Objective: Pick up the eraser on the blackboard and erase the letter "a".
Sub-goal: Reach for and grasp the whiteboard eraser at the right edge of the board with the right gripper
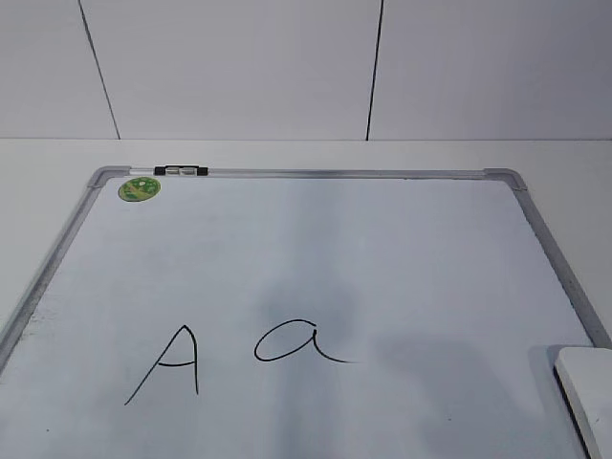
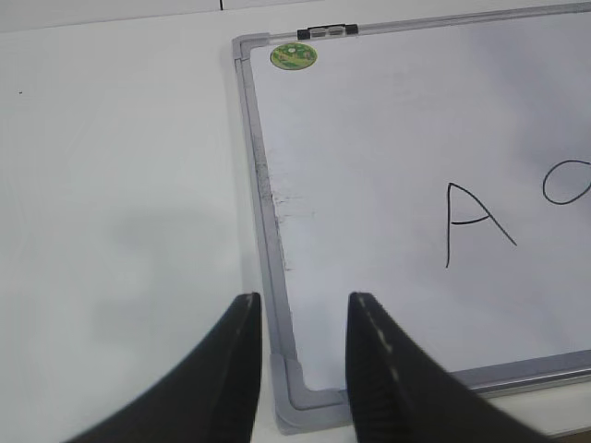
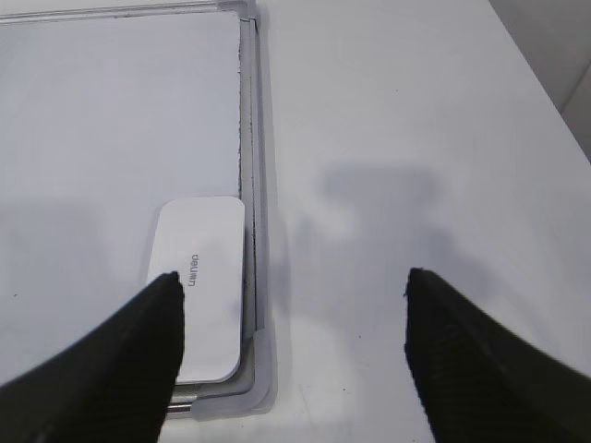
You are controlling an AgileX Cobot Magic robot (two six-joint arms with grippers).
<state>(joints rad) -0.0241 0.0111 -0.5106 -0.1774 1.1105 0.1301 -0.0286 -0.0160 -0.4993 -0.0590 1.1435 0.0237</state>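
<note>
The blackboard, a white board in a silver frame, lies flat on the table. The cursive letter "a" is drawn near its middle, right of a capital "A". The white eraser lies on the board's near right corner; in the right wrist view the eraser sits against the frame. My right gripper is open wide above that corner, its left finger over the eraser's near end. My left gripper is open and empty over the board's near left corner. Neither gripper shows in the exterior view.
A round green sticker and a small black clip sit at the board's far left corner. White table surface lies right of the board and also left of it. A white panelled wall stands behind.
</note>
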